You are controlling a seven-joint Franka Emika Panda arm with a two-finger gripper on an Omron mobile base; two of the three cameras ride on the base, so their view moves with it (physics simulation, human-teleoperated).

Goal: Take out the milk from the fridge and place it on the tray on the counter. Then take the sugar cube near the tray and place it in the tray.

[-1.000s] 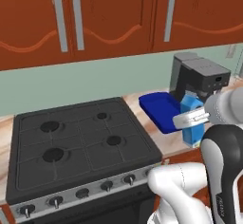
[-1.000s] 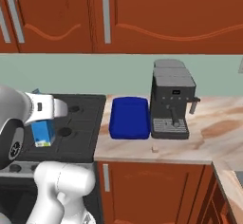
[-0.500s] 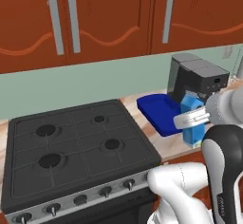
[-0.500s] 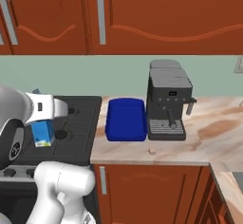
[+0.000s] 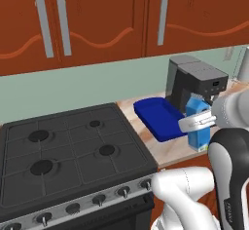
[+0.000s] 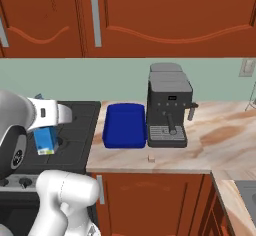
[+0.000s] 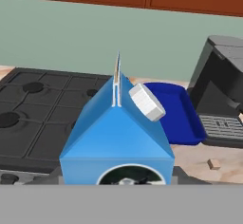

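At left of centre in the right base view we see our pincer [image 6: 46, 130] grasping the milk [image 6: 44, 140], upright above the black stove [image 6: 75, 125]. Right of it the tray [image 6: 125, 126] lies on the tabletop [image 6: 225, 140], just beside the coffee machine [image 6: 167, 111]. The sugar cube [image 6: 151, 158] sits lower centre, near the tray's front corner.

1. Tray [image 6: 124, 125] on the desk [image 6: 225, 140]: interior bare, open from above.
2. Coffee machine [image 6: 168, 111] just beside the tray's right side blocks that flank.
3. Stove top [image 5: 63, 151] on the left is flat.
4. Sugar cube [image 6: 151, 158] lies on the front desk strip, apart from the tray.
5. Milk [image 7: 117, 133] fills the tool [image 7: 126, 182].
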